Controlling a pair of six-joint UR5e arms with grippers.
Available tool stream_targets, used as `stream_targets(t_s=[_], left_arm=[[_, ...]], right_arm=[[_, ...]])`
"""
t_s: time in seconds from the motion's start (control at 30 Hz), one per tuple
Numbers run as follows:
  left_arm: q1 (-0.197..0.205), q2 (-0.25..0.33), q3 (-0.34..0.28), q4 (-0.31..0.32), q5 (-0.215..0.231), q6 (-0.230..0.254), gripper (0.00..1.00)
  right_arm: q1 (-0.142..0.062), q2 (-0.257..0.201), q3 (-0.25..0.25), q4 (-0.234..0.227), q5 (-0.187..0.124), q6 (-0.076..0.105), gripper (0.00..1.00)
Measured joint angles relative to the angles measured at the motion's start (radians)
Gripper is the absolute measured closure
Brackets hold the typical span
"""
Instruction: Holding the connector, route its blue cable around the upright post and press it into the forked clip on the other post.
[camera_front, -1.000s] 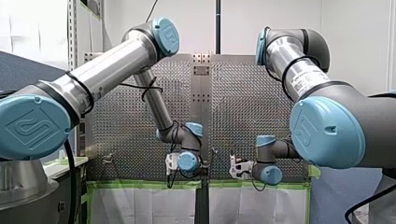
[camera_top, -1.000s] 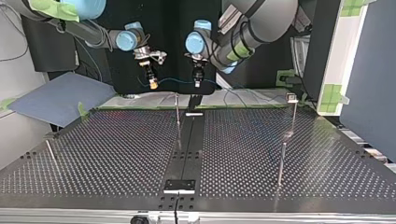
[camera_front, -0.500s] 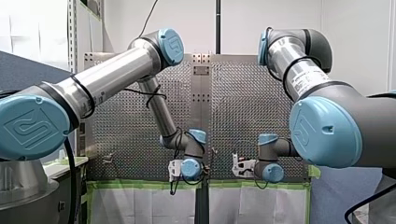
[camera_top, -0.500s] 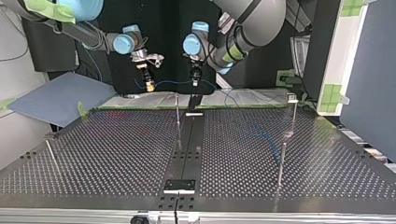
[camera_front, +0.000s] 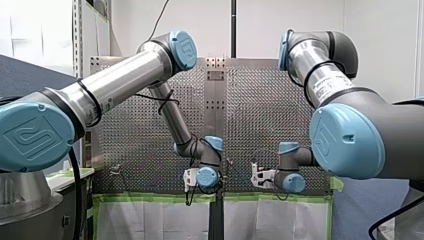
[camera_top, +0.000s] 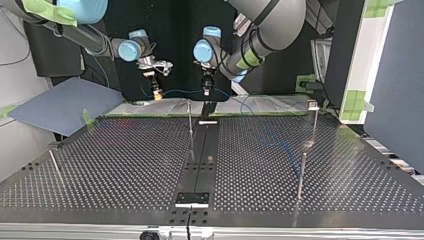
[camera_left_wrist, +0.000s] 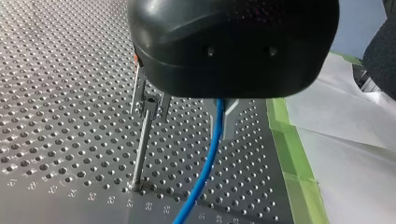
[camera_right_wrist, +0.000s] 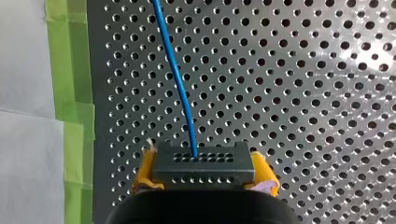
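A silver perforated metal counter (camera_right_wrist: 289, 70) is spreading out beneath my right pincer (camera_right_wrist: 204, 169), catching bright light ahead of it. Just beside that pincer a strip of green tape (camera_right_wrist: 74, 93) is edging the counter, with white sheeting (camera_right_wrist: 23, 70) lying beyond. Further out to its side a flat blue-grey panel (camera_top: 65, 102) is resting, and a plain white wall (camera_front: 265, 25) is rising well beyond the pincer.

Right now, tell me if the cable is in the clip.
Out: the cable hangs from my left gripper, beside the clip.
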Motion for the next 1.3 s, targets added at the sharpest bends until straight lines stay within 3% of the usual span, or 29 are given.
stream_targets(t_s=[0.23, 0.73, 0.83, 1.07, 1.3], left_arm=[[-0.002, 0.0, 0.003, 0.001, 0.0, 0.001, 0.99], [-0.004, 0.0, 0.046, -0.023, -0.001, -0.001, 0.99], [-0.005, 0.0, 0.048, -0.026, -0.005, -0.002, 0.99], [-0.008, 0.001, 0.049, -0.037, -0.023, -0.006, 0.99], [-0.009, 0.005, 0.048, -0.038, -0.028, -0.007, 0.99]], right_arm=[[-0.009, 0.0, -0.016, 0.015, 0.0, -0.001, 1.0], [-0.022, -0.003, -0.041, 0.05, 0.001, -0.035, 1.0], [-0.022, -0.004, -0.041, 0.062, 0.001, -0.049, 1.0], [-0.023, -0.028, -0.039, 0.11, -0.003, -0.102, 1.0], [-0.022, -0.082, -0.03, 0.148, -0.007, -0.116, 1.0]])
